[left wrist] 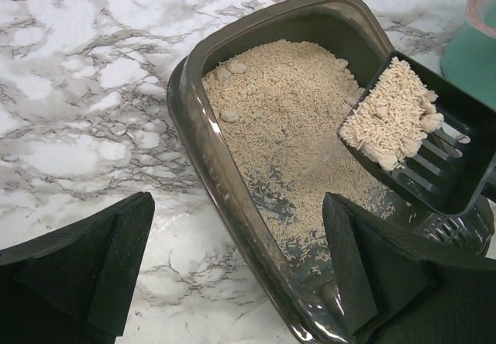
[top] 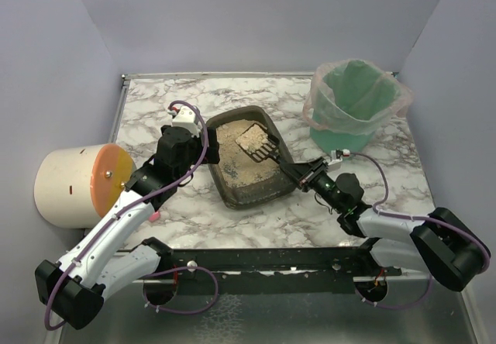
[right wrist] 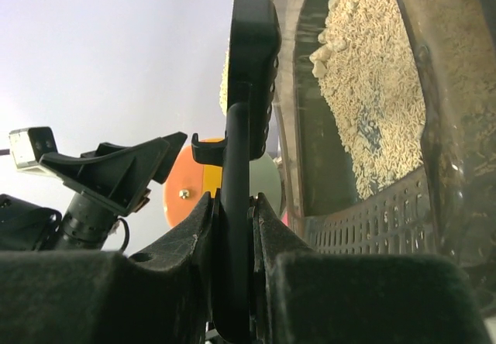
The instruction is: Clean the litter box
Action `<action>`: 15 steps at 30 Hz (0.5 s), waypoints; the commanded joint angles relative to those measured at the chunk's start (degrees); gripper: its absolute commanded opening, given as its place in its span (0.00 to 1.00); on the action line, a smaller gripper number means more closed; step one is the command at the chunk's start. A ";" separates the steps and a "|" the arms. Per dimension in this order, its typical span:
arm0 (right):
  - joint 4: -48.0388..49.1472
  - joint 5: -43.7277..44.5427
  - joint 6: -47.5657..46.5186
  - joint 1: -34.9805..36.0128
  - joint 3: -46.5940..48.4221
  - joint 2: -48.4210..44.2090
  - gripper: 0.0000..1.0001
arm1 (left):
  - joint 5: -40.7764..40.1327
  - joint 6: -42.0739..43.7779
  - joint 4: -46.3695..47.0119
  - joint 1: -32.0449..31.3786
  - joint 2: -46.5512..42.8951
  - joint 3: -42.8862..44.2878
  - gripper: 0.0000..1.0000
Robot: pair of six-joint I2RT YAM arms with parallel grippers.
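The right pincer (right wrist: 232, 224) is pinching a black slotted plastic scoop (left wrist: 434, 154) over the grey-brown plastic litter box (left wrist: 192, 131); the left pincer (left wrist: 236, 204) is hanging spread.

- Table (top: 147, 100): white marble-patterned top, grey veining.
- Litter box (top: 242, 199): dark tray of beige litter, at centre, set askew.
- Green bucket (top: 341, 139): lined with a clear bag, far right corner, apart from the tray.
- Cream drum (top: 70, 185): orange face, at the left edge; support unclear.
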 commanded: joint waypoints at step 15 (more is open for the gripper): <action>-0.49 -4.25 1.50 -3.56 -0.49 -2.80 0.01 | 0.90 0.06 0.80 -0.22 -0.74 -0.63 0.99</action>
